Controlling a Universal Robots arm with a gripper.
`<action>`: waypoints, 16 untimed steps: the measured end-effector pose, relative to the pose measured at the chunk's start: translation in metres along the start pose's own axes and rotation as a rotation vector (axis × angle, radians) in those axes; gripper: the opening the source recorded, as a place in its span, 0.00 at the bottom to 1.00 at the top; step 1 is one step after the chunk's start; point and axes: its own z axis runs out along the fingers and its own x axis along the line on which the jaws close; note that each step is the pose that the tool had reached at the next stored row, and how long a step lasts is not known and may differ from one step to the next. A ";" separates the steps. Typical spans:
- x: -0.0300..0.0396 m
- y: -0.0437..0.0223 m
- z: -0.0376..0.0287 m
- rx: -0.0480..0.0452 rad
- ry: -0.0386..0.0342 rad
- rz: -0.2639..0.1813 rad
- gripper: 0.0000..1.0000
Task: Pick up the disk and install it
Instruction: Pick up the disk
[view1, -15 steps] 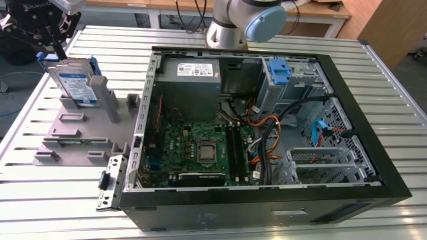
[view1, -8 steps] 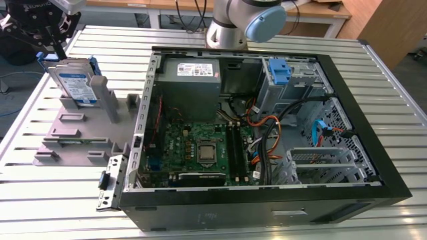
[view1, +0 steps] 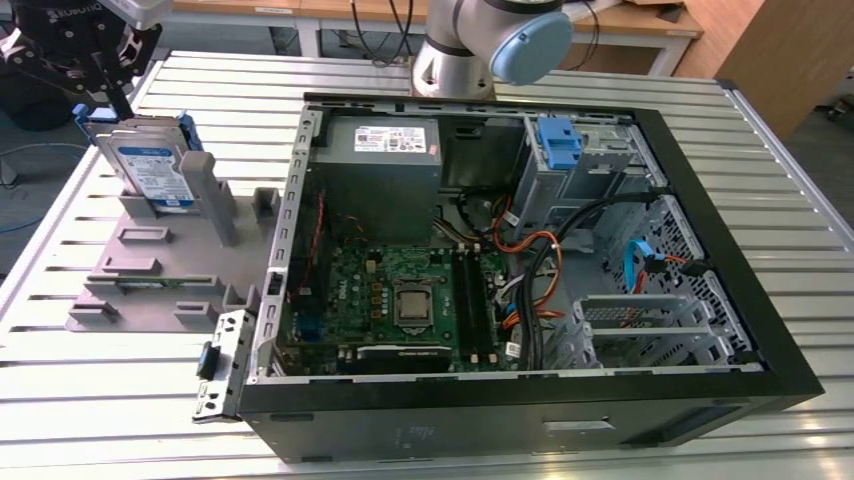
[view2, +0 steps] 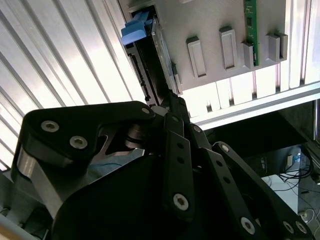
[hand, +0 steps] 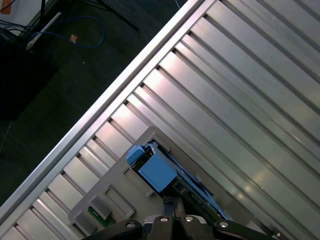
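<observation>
The disk (view1: 150, 165) is seen standing upright on its edge in a slot of a grey holder (view1: 160, 255), at the exterior view's left, on the slatted metal table (view1: 134, 420). Its white-and-blue label is turned toward the camera, and its blue carrier (view1: 183, 130) is seen along the sides and upper edge.

The gripper (view1: 114, 100) is placed directly over the disk, with its black tip brought down to the upper corner on the exterior view's left. Contact with the carrier appears to be made there, though the meeting point is partly hidden by the gripper's own body. How far the claw is open, and whether the disk is clamped in it, cannot be told from any of the three views.

In the second wrist view the disk (view2: 162, 50) is shown edge-on in the holder (view2: 215, 30), with the blue tab of the carrier (view2: 135, 30) at its far end and the gripper (view2: 170, 100) at its near end. In the first wrist view the same blue tab (hand: 157, 172) is seen just beyond the gripper (hand: 172, 202).

An open computer case (view1: 787, 330) is laid flat beside the holder, at the exterior view's right. Inside it a grey power supply (view1: 380, 150), a green motherboard (view1: 400, 290) and a lone blue bracket (view1: 561, 140) in the drive bay are visible.
</observation>
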 end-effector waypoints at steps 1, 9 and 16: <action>0.0000 0.0000 0.0000 0.0000 0.0000 0.000 0.11; 0.0000 0.0000 0.0000 0.0006 0.0006 -0.015 0.11; 0.0000 0.0000 0.0000 0.0007 0.0007 -0.018 0.11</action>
